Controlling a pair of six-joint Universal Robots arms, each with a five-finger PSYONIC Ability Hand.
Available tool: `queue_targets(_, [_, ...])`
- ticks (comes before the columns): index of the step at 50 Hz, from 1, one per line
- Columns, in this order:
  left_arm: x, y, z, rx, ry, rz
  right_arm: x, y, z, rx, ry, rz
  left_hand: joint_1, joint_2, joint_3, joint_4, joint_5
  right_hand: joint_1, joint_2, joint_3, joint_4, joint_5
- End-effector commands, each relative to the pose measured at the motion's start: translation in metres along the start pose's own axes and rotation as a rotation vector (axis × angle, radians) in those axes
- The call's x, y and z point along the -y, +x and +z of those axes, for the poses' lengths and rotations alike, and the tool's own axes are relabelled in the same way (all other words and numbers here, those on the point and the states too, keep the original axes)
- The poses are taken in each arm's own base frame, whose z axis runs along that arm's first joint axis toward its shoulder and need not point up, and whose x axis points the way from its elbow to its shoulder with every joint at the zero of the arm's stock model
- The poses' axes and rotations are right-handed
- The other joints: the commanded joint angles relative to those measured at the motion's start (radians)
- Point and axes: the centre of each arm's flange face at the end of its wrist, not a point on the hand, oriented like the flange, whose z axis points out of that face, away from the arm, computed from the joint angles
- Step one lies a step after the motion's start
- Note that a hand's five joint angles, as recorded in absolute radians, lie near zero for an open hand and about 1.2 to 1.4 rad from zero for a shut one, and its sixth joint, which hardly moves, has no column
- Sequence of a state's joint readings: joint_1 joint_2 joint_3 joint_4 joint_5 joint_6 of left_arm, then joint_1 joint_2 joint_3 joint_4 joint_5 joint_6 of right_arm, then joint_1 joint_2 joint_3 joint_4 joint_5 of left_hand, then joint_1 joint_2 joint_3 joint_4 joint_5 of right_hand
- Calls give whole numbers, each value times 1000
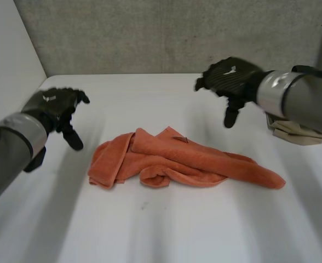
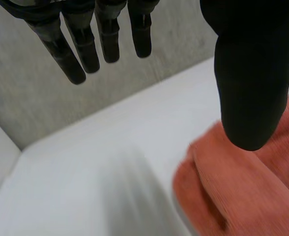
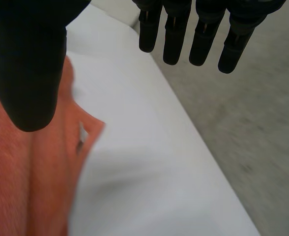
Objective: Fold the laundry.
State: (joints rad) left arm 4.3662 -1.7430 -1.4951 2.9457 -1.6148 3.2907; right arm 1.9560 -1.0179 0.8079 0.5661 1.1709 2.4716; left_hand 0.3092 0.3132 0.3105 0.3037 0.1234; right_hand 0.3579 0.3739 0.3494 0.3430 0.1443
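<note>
A crumpled orange towel (image 1: pixel 177 159) is lying in the middle of the white desk (image 1: pixel 150 230), with bare surface all around it. A beige cloth (image 1: pixel 298 134) is sitting partly under the right arm. The left robot hand (image 1: pixel 54 107) and the right robot hand (image 1: pixel 229 76) are hovering on either side, fingers spread and holding nothing.

white table (image 1: pixel 177 230), crumpled orange towel (image 1: pixel 172 159), beige cloth (image 1: pixel 297 136)

Beige cloth (image 1: pixel 293 135) lies largely hidden behind the right arm (image 1: pixel 309 104) and is cut off at the view's edge. Orange towel (image 2: pixel 243 191) is partly covered by the thumb of the left hand (image 2: pixel 250 73).
</note>
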Motion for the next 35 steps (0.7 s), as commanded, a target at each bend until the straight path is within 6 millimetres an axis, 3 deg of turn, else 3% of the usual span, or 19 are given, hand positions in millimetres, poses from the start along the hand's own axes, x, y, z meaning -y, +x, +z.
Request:
queue_targets(1, [-44,9,7,-16,-130,-27,-6,-61,46,176,38,-19,-66,-70,-68,-61,-55,-37,-53,-28,-22,3])
queue_targets(6, [-74,21,21,-59,-211,-36,-13,-99,73,232,62,-21,-52,-56,-53,-46,-40,-25,-41,-16,-10,14])
queue_targets(13, [-101,36,46,-83,-252,-12,-27,-133,98,253,45,29,33,29,32,39,44,39,23,48,54,79])
queue_targets(17, [-111,38,59,-66,-281,-4,-41,-142,110,229,16,17,218,214,216,223,229,312,296,320,327,351])
queue_targets(20, [-105,40,66,-64,-256,7,-46,-132,119,163,11,-5,619,615,618,625,631,866,850,875,881,905])
queue_targets(21, [-96,40,71,-57,-222,14,-46,-128,121,139,13,-10,914,910,913,920,925,1037,1021,1045,1052,1076])
queue_targets(22, [-91,39,75,-52,-199,18,-46,-116,125,75,20,-17,1085,1081,1084,1091,1097,1038,1022,1047,1053,1077])
queue_targets(24, [-76,36,82,-36,-135,27,-42,-98,129,-26,33,-25,1087,1083,1086,1093,1098,1038,1022,1047,1053,1077])
queue_targets(28, [-11,17,97,47,108,34,-19,-58,127,-237,118,-39,1087,1083,1086,1093,1098,1038,1022,1047,1053,1077])
queue_targets(29, [25,10,94,74,247,18,-3,-42,123,-316,176,-43,1087,1083,1086,1093,1098,1038,1022,1047,1053,1077])
queue_targets(32, [85,1,80,106,480,-8,21,-19,113,-412,275,-57,1087,1083,1086,1093,1098,1038,1022,1047,1053,1077])
queue_targets(33, [119,-3,64,121,613,-24,37,-6,103,-460,330,-65,1087,1083,1086,1093,1098,1038,1022,1047,1053,1077])
queue_targets(35, [147,-5,49,128,726,-28,50,5,93,-499,374,-73,1087,1083,1086,1093,1098,1038,1022,1047,1053,1077])
